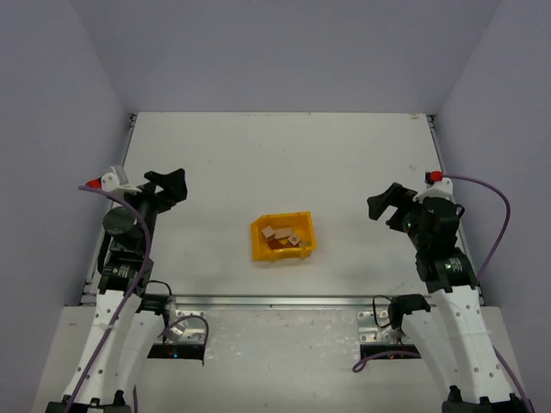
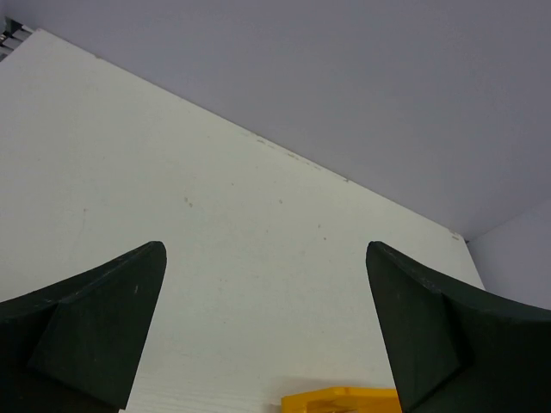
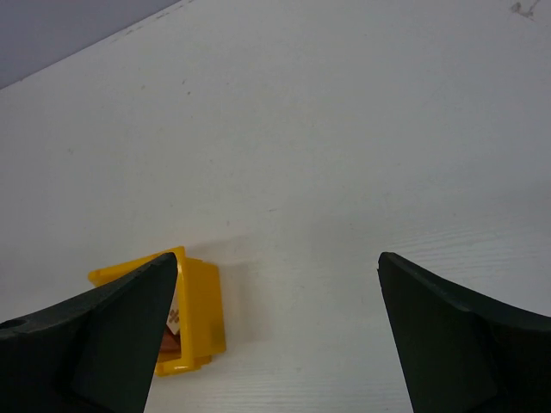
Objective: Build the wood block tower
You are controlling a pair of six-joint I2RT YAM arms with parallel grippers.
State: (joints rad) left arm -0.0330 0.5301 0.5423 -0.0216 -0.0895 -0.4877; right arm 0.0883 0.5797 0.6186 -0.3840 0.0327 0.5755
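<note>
A few small wood blocks (image 1: 282,235), pale tan and reddish-brown, lie loose inside a yellow bin (image 1: 305,226) at the table's middle. In the right wrist view a sliver of the blocks (image 3: 174,324) shows inside the bin (image 3: 200,311), partly behind my left-hand finger. My left gripper (image 1: 170,185) hovers open at the table's left, well apart from the bin, nothing between its fingers (image 2: 103,327). My right gripper (image 1: 387,203) hovers open at the right, also empty and apart from the bin. The left wrist view catches only the bin's rim (image 2: 340,401).
The white table (image 1: 284,155) is bounded by grey walls at the back and sides. A metal rail (image 1: 275,301) runs along the near edge by the arm bases. Purple cables (image 1: 498,224) trail from both wrists.
</note>
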